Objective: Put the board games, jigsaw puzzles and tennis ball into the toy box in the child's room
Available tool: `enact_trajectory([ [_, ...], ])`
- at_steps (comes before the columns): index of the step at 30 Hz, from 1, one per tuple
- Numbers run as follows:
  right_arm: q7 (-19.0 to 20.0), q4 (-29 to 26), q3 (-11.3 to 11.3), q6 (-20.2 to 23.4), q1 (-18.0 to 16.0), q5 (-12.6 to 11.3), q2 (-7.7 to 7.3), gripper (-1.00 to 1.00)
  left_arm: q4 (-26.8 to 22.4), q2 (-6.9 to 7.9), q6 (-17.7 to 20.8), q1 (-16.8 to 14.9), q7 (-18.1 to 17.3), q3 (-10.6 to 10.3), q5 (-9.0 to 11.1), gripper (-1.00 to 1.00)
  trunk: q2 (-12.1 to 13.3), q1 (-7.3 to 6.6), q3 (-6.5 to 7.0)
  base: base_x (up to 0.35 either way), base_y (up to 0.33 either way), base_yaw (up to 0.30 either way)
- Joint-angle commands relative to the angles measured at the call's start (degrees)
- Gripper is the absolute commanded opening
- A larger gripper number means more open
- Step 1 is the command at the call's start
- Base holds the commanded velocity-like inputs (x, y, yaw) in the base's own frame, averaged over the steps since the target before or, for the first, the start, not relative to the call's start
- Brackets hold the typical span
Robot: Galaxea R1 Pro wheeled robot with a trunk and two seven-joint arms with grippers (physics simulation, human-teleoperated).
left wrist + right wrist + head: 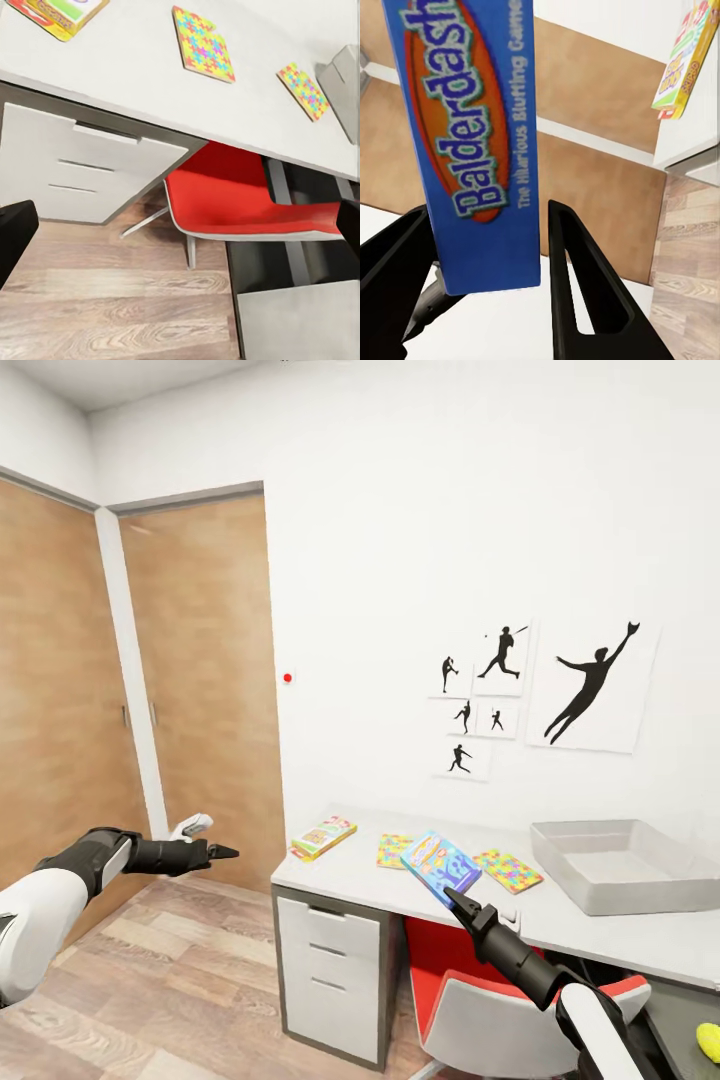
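While the robot faces the long pale grey-white desk (pixel 350 870), the scene reads near to far:

Right gripper (pixel 452 901): black two-fingered claw, raised above the desk's front edge, clenched on the small blue printed game box (pixel 441 865); the right wrist view shows the box (pixel 480 142), lettered "Balderdash", between the fingers (pixel 577 285).

Left gripper (pixel 222 851): black, held out over the wood-plank floor (pixel 180 980), well apart from the desk's drawer end; its fingertips (pixel 15 236) sit wide apart at the edges of the left wrist view, released and holding nothing.

Red-seated chair with pale shell (pixel 470 1000): tucked under the desk, beside the white drawer unit (pixel 325 970).

Small yellow-green ball (pixel 709 1042): on the lower dark grey section joined to the desk.

Two multicoloured jigsaw squares (pixel 508 870): flat on the desk top, one either side of the held blue box, the other (pixel 393 850) nearer the drawer end.

Yellow-edged cartoon-covered game box (pixel 323 837): flat on the desk's drawer end.

Shallow pale grey lidless tray (pixel 590 880): on the desk, beyond the jigsaw squares, nothing inside.

Black baseball-player silhouette pictures (pixel 590 690): on the white wall above the desk.
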Motion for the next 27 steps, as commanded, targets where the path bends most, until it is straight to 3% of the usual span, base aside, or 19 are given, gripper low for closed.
enact_trajectory([
  [1,0.04,0.04,-0.09,0.37,-0.05,-0.17,0.03,-1.00,-0.06,-0.01,0.36,0.00,-0.26,0.49,-0.55,1.00,-0.04,0.02,0.03,0.000,0.000,-0.194],
  [13,0.04,0.04,-0.09,0.37,-0.04,-0.16,-0.06,-1.00,-0.06,-0.01,0.40,0.00,-0.21,0.46,-0.56,1.00,-0.04,0.02,0.77,0.000,0.000,-0.195],
  [27,0.04,-0.04,-0.02,-0.67,-0.04,-0.10,-0.10,-1.00,-0.06,-0.01,0.35,0.00,-0.28,0.50,-0.55,1.00,-0.04,0.02,0.84,0.000,0.000,-0.041],
])
